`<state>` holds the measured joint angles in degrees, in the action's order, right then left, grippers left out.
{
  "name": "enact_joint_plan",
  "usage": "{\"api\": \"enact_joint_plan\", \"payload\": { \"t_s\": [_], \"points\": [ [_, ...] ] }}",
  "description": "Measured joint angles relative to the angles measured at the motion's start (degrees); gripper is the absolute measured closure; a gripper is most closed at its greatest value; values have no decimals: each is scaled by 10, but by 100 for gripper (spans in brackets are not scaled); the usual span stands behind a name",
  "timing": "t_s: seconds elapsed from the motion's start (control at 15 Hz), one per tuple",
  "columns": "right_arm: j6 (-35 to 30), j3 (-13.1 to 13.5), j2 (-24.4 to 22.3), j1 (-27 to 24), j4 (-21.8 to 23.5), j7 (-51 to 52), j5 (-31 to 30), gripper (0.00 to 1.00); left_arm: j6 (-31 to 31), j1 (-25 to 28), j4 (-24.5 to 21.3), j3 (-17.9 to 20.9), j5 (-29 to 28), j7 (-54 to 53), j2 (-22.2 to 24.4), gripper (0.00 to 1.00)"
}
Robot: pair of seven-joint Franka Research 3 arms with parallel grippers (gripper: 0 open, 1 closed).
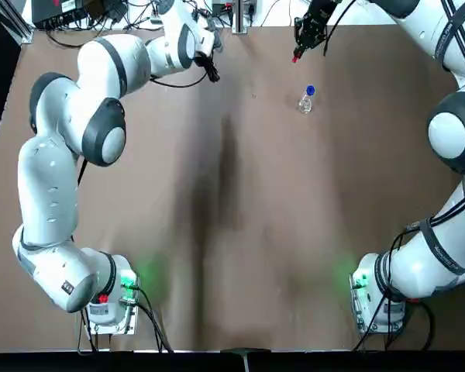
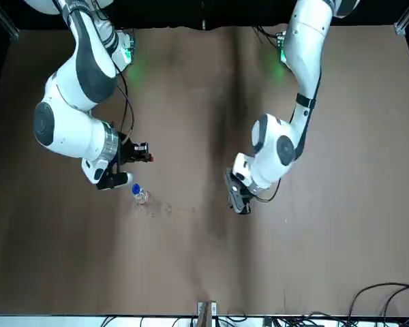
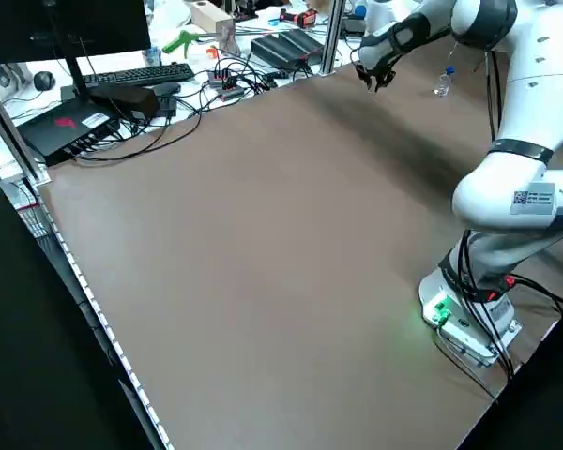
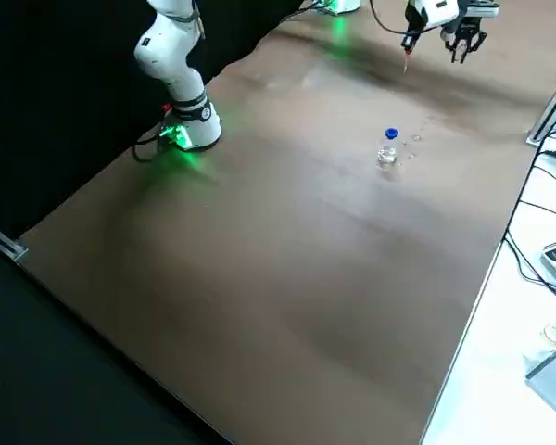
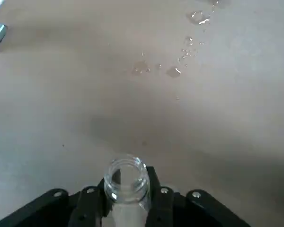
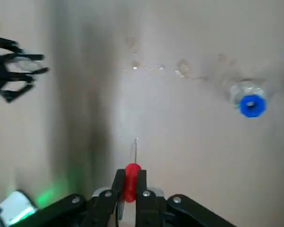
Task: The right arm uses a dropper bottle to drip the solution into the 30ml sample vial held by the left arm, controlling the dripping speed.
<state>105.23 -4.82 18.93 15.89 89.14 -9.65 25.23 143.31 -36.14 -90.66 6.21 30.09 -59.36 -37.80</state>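
Dropper with red bulb, apparently due at the vial
Right tool pinches it above the surface, apart from the clear glass vial in the left tool; next, align, then squeeze gently.

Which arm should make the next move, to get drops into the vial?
Probably the right: its gripper holds the red dropper top, away from the vial, which the left gripper already holds, mouth open.
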Motion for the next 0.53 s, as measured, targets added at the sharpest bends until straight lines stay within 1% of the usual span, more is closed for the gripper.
{"api": "enact_joint_plan", "payload": {
  "t_s": [0.13,0.27,0.53],
  "points": [
    [15,0,0,8,0,0,27,87,1,-21,10,4,-72,67,-2,70],
    [34,0,0,14,0,0,52,87,1,-38,23,7,-118,111,-5,70],
    [53,1,1,15,1,-1,94,87,-2,-53,33,9,-138,123,-10,70]
  ]
}}
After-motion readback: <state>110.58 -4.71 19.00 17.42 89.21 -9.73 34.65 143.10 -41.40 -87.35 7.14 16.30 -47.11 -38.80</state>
